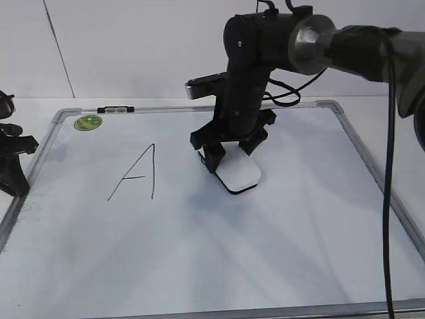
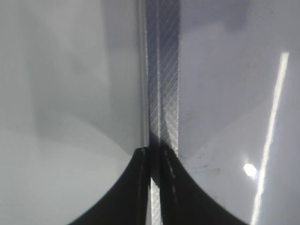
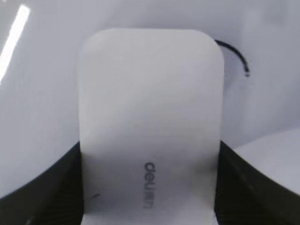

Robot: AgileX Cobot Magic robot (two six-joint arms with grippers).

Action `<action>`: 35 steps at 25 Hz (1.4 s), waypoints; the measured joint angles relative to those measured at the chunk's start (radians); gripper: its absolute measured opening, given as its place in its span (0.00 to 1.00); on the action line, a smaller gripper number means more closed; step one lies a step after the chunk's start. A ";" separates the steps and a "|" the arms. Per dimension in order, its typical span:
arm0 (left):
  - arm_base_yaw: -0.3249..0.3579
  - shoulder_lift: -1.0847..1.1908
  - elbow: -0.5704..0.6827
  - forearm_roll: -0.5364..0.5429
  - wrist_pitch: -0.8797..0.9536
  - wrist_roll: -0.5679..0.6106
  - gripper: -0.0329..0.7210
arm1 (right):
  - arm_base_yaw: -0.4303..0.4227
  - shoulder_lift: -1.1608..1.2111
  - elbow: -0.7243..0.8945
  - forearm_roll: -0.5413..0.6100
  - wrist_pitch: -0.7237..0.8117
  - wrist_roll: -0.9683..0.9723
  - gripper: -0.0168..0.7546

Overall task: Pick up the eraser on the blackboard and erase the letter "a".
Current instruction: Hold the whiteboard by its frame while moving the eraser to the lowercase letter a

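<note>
The white eraser (image 1: 240, 174) lies flat on the blackboard (image 1: 279, 252), just right of the board's middle. My right gripper (image 1: 229, 156) is shut on it, one black finger on each long side. In the right wrist view the eraser (image 3: 150, 103) fills the frame between the gripper's (image 3: 150, 187) fingers, with grey lettering on top. A short curved black marker stroke (image 3: 236, 56) shows past its upper right corner. The rest of the mark is hidden under the eraser. My left gripper (image 1: 13, 169) is shut and empty at the board's left edge, over the frame (image 2: 164, 70).
A tall capital "A" (image 1: 136, 174) is drawn left of the eraser. A round green sticker (image 1: 87, 122) and a small black-and-clear clip (image 1: 115, 109) are at the board's far left corner. The grey frame (image 1: 372, 159) runs round the board.
</note>
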 joint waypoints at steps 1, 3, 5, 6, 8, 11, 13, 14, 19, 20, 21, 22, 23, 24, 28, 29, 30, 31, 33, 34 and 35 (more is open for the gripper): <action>0.000 0.000 0.000 0.000 0.000 0.000 0.07 | 0.010 0.000 0.000 0.002 -0.003 0.000 0.70; 0.000 0.000 0.000 0.000 0.000 0.000 0.07 | 0.028 0.001 0.000 0.012 -0.010 -0.002 0.70; 0.000 0.000 0.000 0.000 0.000 0.000 0.07 | 0.043 0.001 0.000 0.016 -0.014 -0.004 0.70; 0.000 0.000 0.000 0.000 0.000 0.000 0.07 | 0.047 0.001 0.000 0.016 -0.014 -0.008 0.70; 0.000 0.000 0.000 0.000 0.000 0.000 0.07 | 0.047 0.001 0.000 0.016 -0.016 -0.010 0.70; 0.000 0.000 0.000 0.000 0.000 0.000 0.07 | 0.047 0.001 0.000 -0.020 -0.018 0.010 0.70; 0.000 0.000 0.000 0.000 0.000 0.000 0.07 | 0.046 0.002 0.000 -0.044 -0.018 0.038 0.70; 0.000 0.000 0.000 0.000 0.000 0.000 0.07 | 0.042 0.002 0.000 -0.051 -0.018 0.052 0.70; 0.000 0.000 0.000 -0.002 0.000 0.000 0.07 | -0.022 0.002 0.000 -0.083 -0.018 0.077 0.70; 0.000 0.000 0.000 -0.002 0.000 0.000 0.07 | -0.038 0.002 0.000 -0.090 -0.018 0.081 0.70; 0.000 0.000 0.000 -0.002 0.000 0.000 0.07 | -0.050 0.002 0.000 -0.092 -0.018 0.082 0.70; 0.000 0.000 0.000 -0.002 0.000 0.000 0.07 | -0.066 0.002 0.000 -0.092 -0.018 0.083 0.70; 0.000 0.000 0.000 -0.002 0.000 0.000 0.07 | -0.076 0.002 0.000 -0.093 -0.018 0.087 0.70; 0.000 0.000 0.000 -0.002 0.000 0.000 0.07 | -0.083 0.002 0.000 -0.096 -0.018 0.089 0.70; 0.000 0.000 0.000 -0.002 0.000 0.000 0.07 | -0.116 0.002 0.000 -0.102 -0.018 0.101 0.70; 0.000 0.000 0.000 -0.002 0.000 0.000 0.07 | -0.119 0.002 0.000 -0.102 -0.018 0.106 0.70; 0.000 0.000 0.000 -0.002 0.000 0.000 0.07 | -0.119 0.002 0.000 -0.102 -0.018 0.105 0.70; 0.000 0.000 0.000 -0.002 0.000 0.000 0.07 | -0.119 0.002 0.000 -0.100 -0.020 0.105 0.70; 0.000 0.000 0.000 -0.002 0.000 0.000 0.07 | -0.119 0.004 -0.005 -0.089 -0.023 0.102 0.70; 0.000 0.000 0.000 -0.002 0.000 0.000 0.07 | -0.119 0.009 -0.015 -0.086 -0.019 0.102 0.70; 0.000 0.000 0.000 0.000 0.000 0.000 0.07 | -0.120 0.016 -0.029 -0.080 -0.014 0.098 0.70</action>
